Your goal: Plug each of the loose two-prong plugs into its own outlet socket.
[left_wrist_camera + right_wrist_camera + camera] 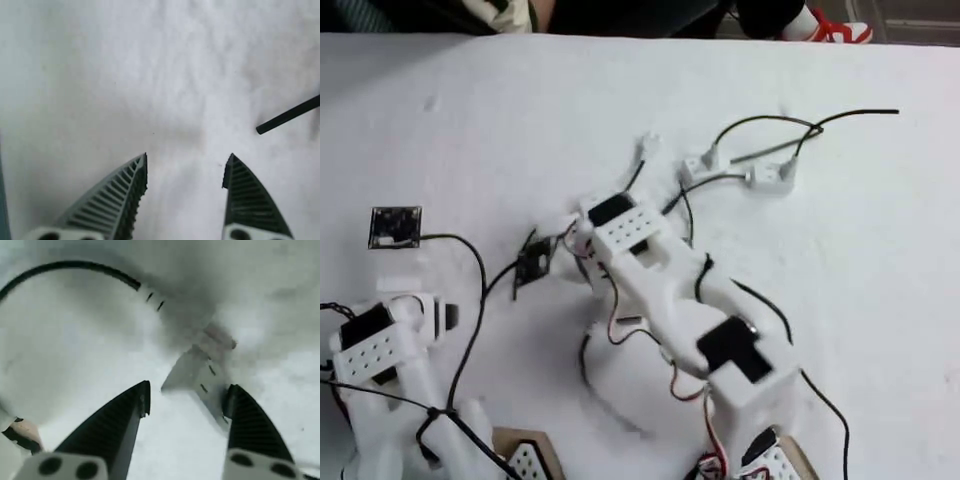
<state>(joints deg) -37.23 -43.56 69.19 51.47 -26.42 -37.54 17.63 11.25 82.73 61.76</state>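
My right gripper (189, 386) is open low over the white table. A white outlet block (200, 377) with dark slots lies just ahead of it, between the fingertips' lines and untouched. Farther off, a black cable ends in a white two-prong plug (154, 297). In the high view the right arm (650, 260) stretches to the table's middle, short of two white outlet pieces (702, 165) (770, 175) and a white plug (648, 146) on black cables. My left gripper (187, 155) is open over bare cloth, with a black cable end (287, 116) to one side. The left arm (380, 350) is at the near left.
A small black square board (395, 227) lies at the left with a black cable (470, 300) trailing to the left arm. Another small black piece (533, 262) sits beside the right arm. A long black cable (840, 115) curves toward the far right.
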